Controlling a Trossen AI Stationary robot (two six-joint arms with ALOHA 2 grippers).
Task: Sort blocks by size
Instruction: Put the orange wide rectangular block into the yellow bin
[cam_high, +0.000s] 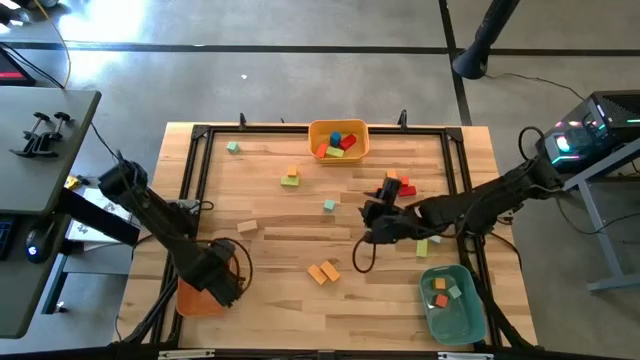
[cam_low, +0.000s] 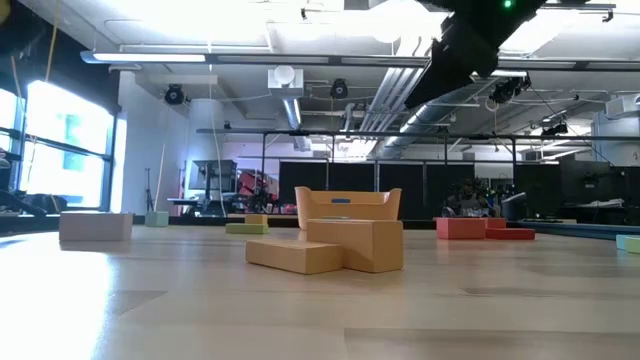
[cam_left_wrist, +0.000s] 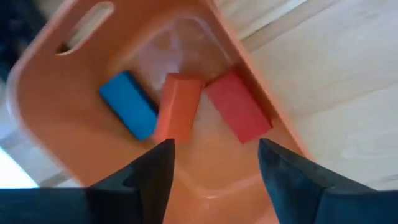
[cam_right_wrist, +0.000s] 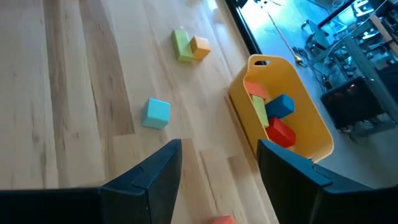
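Note:
My left gripper (cam_left_wrist: 214, 146) hangs open, pointing down into the orange bin (cam_left_wrist: 56, 112) at the table's near left corner (cam_high: 200, 300). A blue block (cam_left_wrist: 127, 104), an orange block (cam_left_wrist: 179, 107) and a red block (cam_left_wrist: 238, 104) lie on the bin's floor below the fingers; none is between them. My right gripper (cam_right_wrist: 217, 146) stands open above the table's middle right (cam_high: 372, 225), nothing in it. Ahead of it on the wood lie a teal block (cam_right_wrist: 156, 114) and a green and orange pair (cam_right_wrist: 186, 45). Two orange blocks (cam_high: 323, 271) lie near the front.
A yellow bin (cam_high: 338, 140) with several blocks stands at the far edge, a teal bin (cam_high: 452, 300) with a few blocks at the near right. Loose blocks: green (cam_high: 233, 147), pale (cam_high: 247, 227), red and orange (cam_high: 398, 185). A black frame (cam_high: 190, 170) borders the table.

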